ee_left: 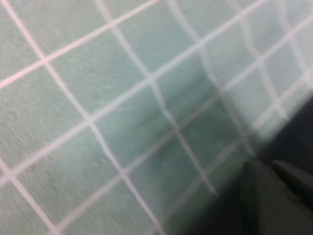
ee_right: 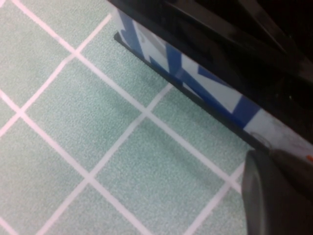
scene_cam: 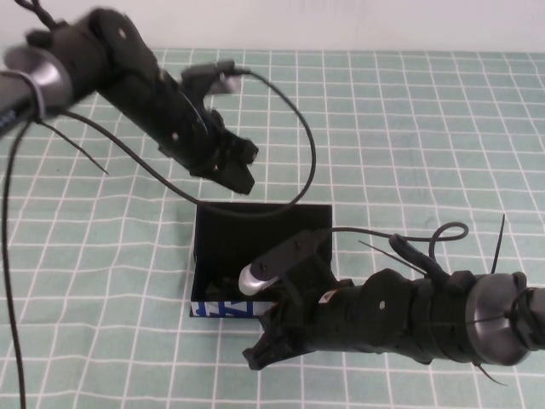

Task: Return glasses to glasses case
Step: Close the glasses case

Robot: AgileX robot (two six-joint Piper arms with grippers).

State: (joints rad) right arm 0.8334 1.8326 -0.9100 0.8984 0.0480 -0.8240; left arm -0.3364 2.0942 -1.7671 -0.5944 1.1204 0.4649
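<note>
The glasses case (scene_cam: 255, 230) is a black box lying open at the middle of the table. Its white side strip printed blue (scene_cam: 223, 308) faces me. The strip also shows in the right wrist view (ee_right: 195, 81). Dark bars (ee_right: 254, 24) lie inside the case and look like the glasses; in the high view they merge with the black lining. My left gripper (scene_cam: 241, 175) is shut and empty just beyond the case's far edge. My right gripper (scene_cam: 260, 356) is shut and empty, low over the cloth just in front of the strip.
A green cloth with a white grid (scene_cam: 409, 128) covers the table. Black cables (scene_cam: 306, 153) loop from both arms over and beside the case. The right arm (scene_cam: 400, 315) lies along the near right side.
</note>
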